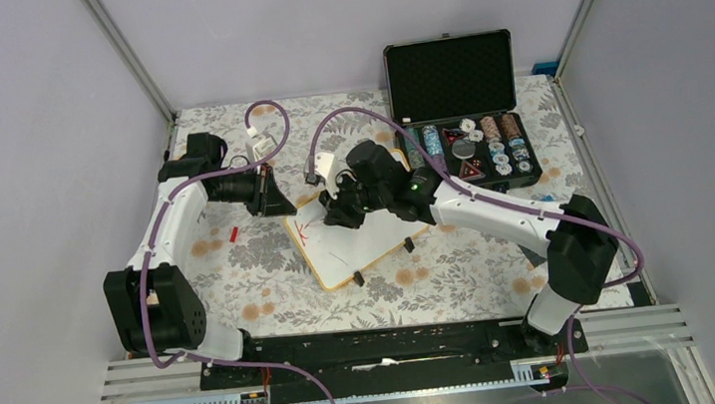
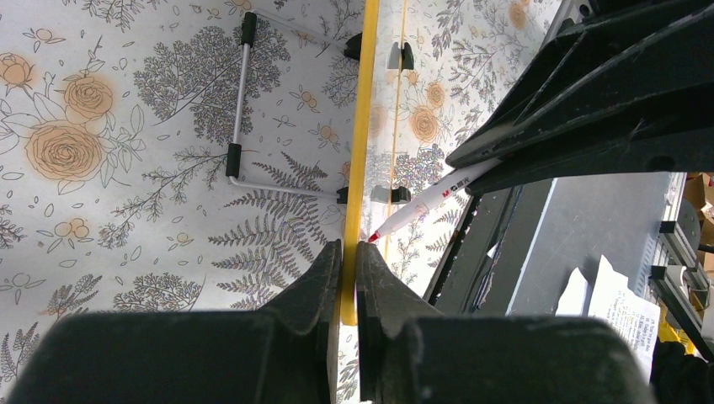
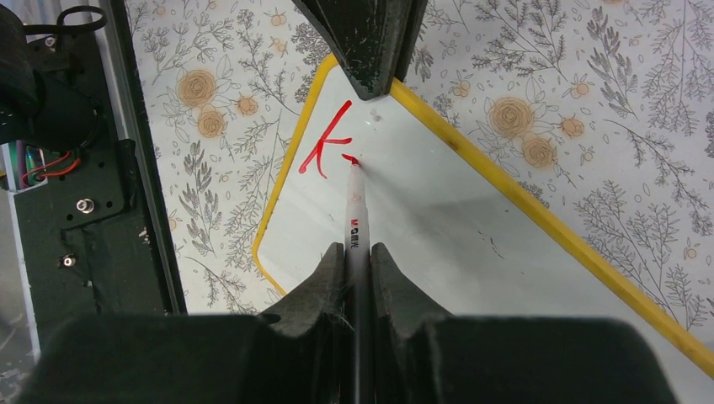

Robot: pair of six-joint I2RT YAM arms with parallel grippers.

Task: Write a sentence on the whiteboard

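Slippage is threatening: the right pincer (image 3: 358,252) is clamping the marker (image 3: 357,215), tip touching the whiteboard (image 3: 471,227) at centre frame beside the sentence's red K (image 3: 322,143); the left pincer (image 2: 348,252) is pinching the board's rim, and hard pressing could be tilting it or smearing ink.

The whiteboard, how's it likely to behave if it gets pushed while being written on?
The whiteboard looks stiff and thin, so probably light and apt to slide under the marker. The left gripper clamping its rim likely steadies it. Its small black feet may add a little grip.
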